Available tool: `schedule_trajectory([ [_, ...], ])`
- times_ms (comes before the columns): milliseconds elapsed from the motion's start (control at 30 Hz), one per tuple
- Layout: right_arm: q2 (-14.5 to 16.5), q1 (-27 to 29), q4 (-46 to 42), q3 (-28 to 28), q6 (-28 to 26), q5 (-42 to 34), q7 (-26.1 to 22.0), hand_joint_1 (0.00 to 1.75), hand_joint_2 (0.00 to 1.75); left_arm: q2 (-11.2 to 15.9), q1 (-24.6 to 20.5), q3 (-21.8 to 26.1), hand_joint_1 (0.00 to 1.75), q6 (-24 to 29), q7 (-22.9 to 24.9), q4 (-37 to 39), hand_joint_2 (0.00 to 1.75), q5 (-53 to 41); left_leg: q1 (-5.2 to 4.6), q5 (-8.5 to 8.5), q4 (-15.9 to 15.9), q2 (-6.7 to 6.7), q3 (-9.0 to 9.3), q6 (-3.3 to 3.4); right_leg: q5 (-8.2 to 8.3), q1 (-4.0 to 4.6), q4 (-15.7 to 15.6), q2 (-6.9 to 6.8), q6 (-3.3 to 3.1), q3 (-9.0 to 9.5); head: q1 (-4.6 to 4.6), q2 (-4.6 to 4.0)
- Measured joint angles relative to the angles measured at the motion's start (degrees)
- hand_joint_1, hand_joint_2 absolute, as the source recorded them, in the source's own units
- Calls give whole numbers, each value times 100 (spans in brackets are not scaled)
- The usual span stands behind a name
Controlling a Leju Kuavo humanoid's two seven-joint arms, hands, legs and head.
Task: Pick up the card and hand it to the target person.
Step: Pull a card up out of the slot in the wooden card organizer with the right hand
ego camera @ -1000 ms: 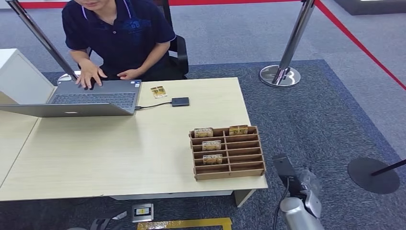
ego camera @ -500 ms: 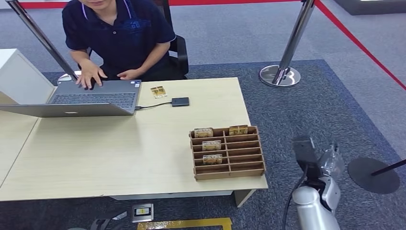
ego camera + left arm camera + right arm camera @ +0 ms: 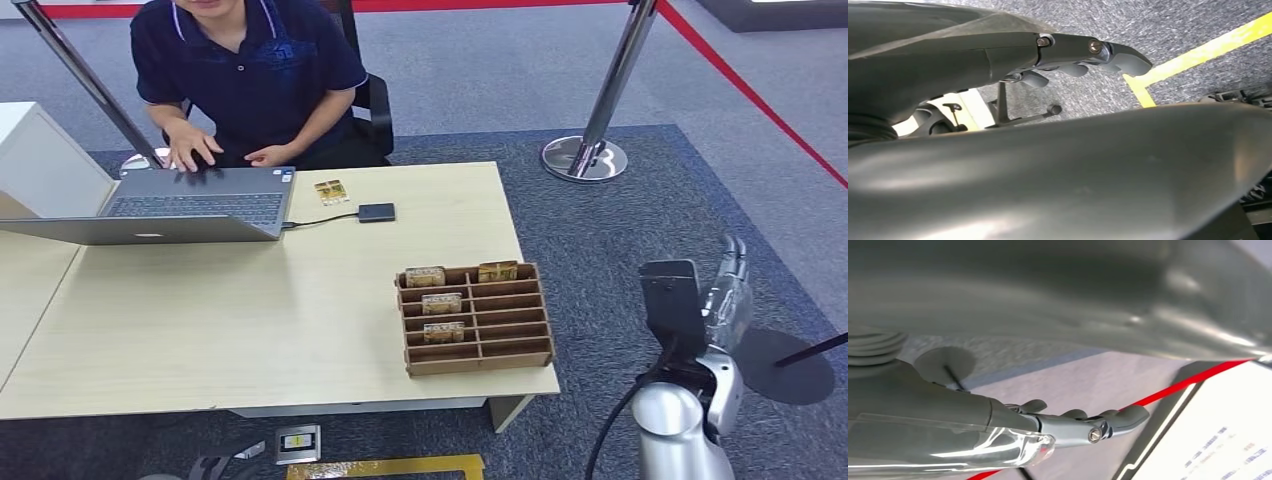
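the right hand [image 3: 728,290] is up in the air to the right of the table [image 3: 250,310], fingers stretched out, holding nothing. cards [image 3: 441,303] sit in the wooden rack [image 3: 476,318] on the table's near right corner.

Pale wood table [image 3: 300,300], brown organizer [image 3: 478,318], gold-patterned cards [image 3: 441,303]

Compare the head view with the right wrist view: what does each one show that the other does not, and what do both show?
Only the head view shows the table, the wooden rack with cards in its slots, the laptop and the seated person. Only the right wrist view shows a white board with print. Both show the right hand, raised beside the table with fingers extended and nothing in it, plus a red floor line.
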Motion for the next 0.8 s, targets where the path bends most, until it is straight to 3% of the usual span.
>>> schedule_trajectory([
  [433,-198,-4,94,379,383,-458,-122,0,0,57,29,62,0,-11,-29,2,0,91,2,0,-1,5,4,0,2,2,-2,5,-1,4,0,0],
  [700,-130,274,-65,957,798,-223,-107,0,0,125,137,100,0,-18,-178,-15,0,144,3,-2,-3,11,10,-1,1,3,-3,11,-2,8,0,0],
  [800,-108,325,-115,1177,1024,-37,-27,0,131,148,189,134,0,-7,-234,-20,0,185,3,-3,-3,13,10,-1,1,3,-2,13,-2,8,0,0],
])
